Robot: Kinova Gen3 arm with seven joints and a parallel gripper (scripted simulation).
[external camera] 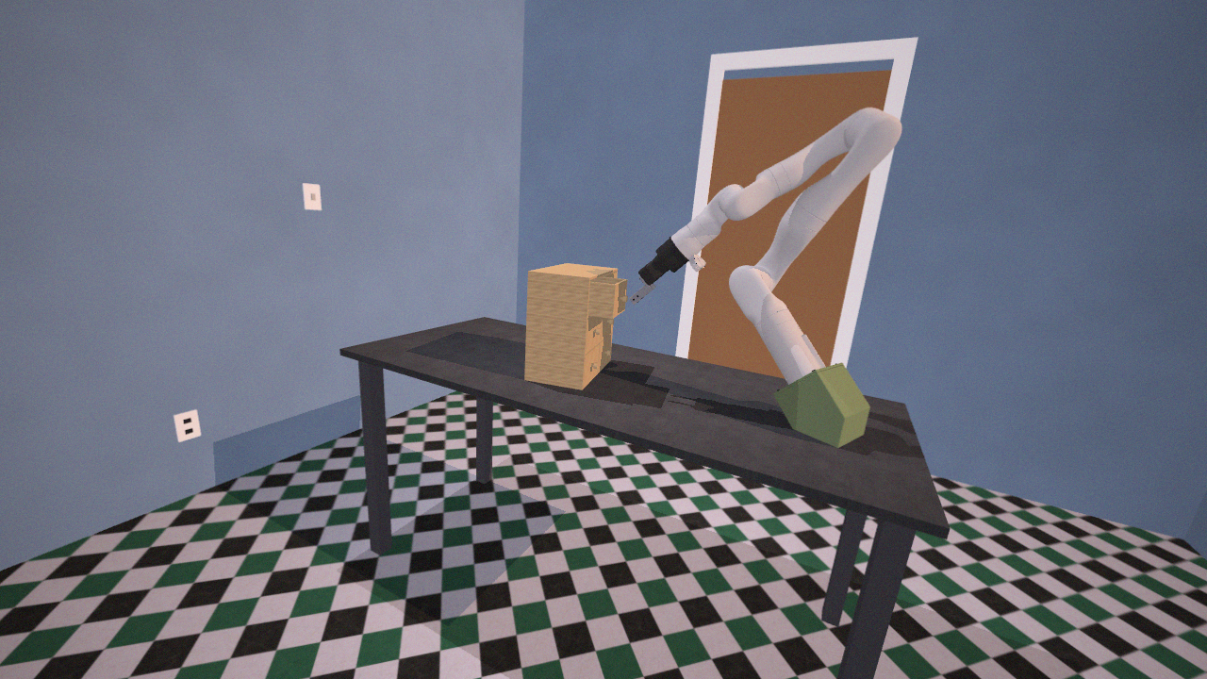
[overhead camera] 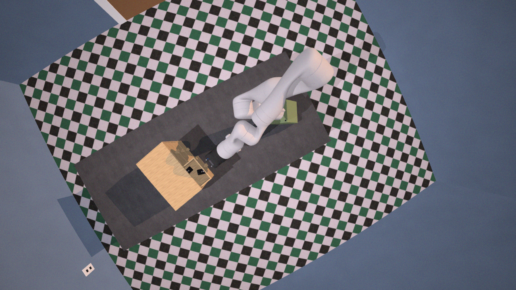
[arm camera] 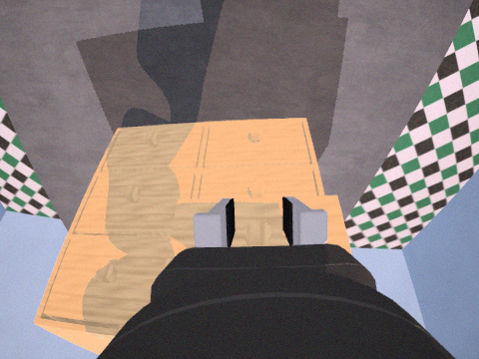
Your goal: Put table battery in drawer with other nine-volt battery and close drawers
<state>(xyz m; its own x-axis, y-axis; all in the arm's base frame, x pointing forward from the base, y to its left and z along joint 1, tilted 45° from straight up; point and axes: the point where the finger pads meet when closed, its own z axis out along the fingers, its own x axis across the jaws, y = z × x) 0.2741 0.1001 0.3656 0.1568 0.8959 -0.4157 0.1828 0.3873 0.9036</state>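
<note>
My jaws point(overhead camera: 209, 162) point(external camera: 638, 297) are released, positioned before the extended top drawer point(overhead camera: 200, 176) point(external camera: 609, 297). Two dark items lie inside that drawer, apart.

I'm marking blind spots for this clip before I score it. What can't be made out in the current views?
- Battery labels: top view, the two dark items in the open drawer are too small to read.
- Those same items: exterior view, hidden by the drawer's walls.
- Contents of the shut drawers: wrist view, behind their fronts.
- Top-right drawer's lower front: wrist view, behind the hand.
</note>
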